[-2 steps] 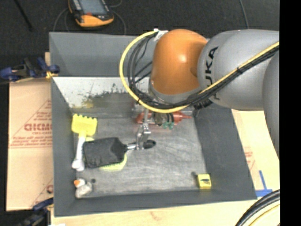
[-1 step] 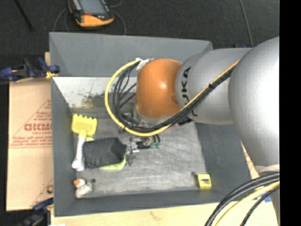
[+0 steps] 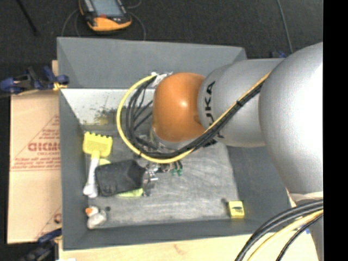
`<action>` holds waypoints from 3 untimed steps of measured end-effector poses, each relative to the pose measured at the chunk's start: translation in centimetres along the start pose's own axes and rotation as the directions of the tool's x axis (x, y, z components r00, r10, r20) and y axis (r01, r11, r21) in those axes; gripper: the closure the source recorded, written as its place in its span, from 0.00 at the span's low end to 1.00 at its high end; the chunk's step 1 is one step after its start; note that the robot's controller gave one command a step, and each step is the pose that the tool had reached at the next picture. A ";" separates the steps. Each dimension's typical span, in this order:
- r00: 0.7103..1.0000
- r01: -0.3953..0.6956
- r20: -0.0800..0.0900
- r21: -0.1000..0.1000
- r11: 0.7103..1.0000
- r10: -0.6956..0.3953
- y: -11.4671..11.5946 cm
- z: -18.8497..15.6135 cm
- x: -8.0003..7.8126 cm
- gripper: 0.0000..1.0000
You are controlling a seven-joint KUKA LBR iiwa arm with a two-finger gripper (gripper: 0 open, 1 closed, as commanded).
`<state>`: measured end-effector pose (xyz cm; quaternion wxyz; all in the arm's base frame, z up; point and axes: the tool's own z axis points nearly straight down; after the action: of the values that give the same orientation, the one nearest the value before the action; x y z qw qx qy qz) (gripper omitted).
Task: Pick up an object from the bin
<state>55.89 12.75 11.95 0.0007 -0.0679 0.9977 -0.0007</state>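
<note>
My gripper [image 3: 149,177] reaches down below the orange cover, near the middle of the bin floor; its tips sit at the right edge of a black, lumpy soft object [image 3: 116,177]. A thin yellow-green piece [image 3: 129,193] lies just under that black object. Left of it lies a yellow toy rake [image 3: 95,148] with a white handle pointing toward the bin's front. Something small and green [image 3: 176,172] shows just right of the gripper.
A small white and orange thing [image 3: 95,215] lies in the front left corner. A small yellow and black block [image 3: 236,209] sits at the front right. The arm and its cables cover the bin's middle and back right.
</note>
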 end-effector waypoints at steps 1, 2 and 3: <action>0.997 -0.071 0.003 -0.003 0.997 0.071 0.5 -0.3 0.1 0.00; 0.987 -0.159 0.008 -0.005 0.987 0.159 -0.3 4.8 1.0 0.00; 0.996 -0.087 0.005 -0.002 0.996 0.087 -0.6 4.6 0.1 1.00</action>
<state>55.84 12.16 7.35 0.0030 -0.0244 0.9997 0.0004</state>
